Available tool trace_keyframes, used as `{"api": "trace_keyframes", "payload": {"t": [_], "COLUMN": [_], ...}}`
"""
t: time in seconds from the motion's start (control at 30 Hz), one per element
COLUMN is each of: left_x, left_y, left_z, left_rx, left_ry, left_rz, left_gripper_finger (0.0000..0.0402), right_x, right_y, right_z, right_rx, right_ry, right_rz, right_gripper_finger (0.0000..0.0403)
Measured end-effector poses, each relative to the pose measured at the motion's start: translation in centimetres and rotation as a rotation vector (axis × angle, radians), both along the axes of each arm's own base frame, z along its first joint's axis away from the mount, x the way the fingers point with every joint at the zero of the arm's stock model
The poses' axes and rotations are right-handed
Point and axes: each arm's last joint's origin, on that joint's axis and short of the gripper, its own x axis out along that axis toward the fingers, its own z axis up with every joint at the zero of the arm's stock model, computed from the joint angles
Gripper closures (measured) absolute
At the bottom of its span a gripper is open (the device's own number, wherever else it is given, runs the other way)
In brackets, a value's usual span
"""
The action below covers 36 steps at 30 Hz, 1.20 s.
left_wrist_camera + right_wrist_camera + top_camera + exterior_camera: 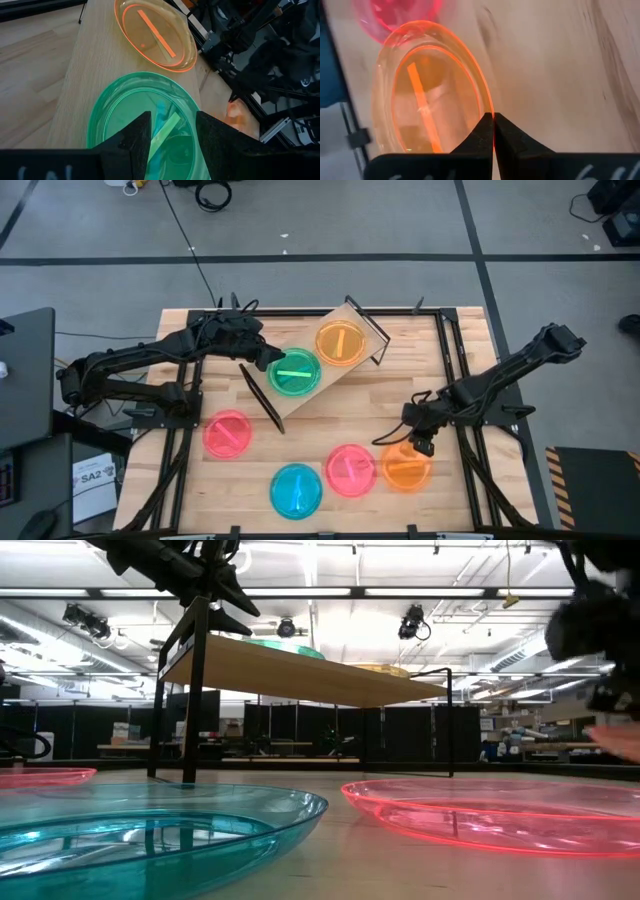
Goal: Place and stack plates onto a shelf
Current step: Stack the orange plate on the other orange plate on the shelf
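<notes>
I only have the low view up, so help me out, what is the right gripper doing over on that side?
Observer: The right gripper is shut on the rim of the orange plate, lifted off the table, near the table's front right.
Operator: What's actually sitting on top of the shelf?
Observer: Two stacks: the green plate over a blue one and another orange plate over one more, side by side on the shelf.
Operator: And the left gripper?
Observer: The left gripper is open over the green plate's rim, one finger on each side of the edge.
Operator: How many plates are on the table itself?
Observer: Three: the blue plate and two pink ones; the orange one is held up in the right gripper.
</notes>
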Motion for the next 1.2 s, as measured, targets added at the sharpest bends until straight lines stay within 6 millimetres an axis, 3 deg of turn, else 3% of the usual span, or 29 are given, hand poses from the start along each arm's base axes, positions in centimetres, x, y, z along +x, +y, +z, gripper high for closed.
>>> {"api": "trace_keyframes", "payload": {"t": [0.3,0.63,0.87,1.2], "left_x": [0.0,0.0,0.0,0.0], "left_y": [0.0,0.0,0.0,0.0], "left_z": [0.0,0.0,0.0,0.0], "left_rx": [0.0,0.0,0.0,0.0], "left_ry": [0.0,0.0,0.0,0.0], "left_rz": [0.0,0.001,0.001,0.001], "left_gripper_finger": [0.0239,0.0239,0.0239,0.0239], "right_x": [1.5,3.0,3.8,4.8], "right_y": [0.6,0.3,-1.8,-6.3], "right_z": [6.1,13.0,14.9,15.5], "right_rx": [0.055,0.0,-0.096,-0.134], "right_ry": [-0.034,-0.283,-0.384,-0.432], "right_rz": [-0.065,-0.254,-0.442,-0.682], "right_gripper_finger": [0.0395,0.0395,0.0395,0.0395]}}
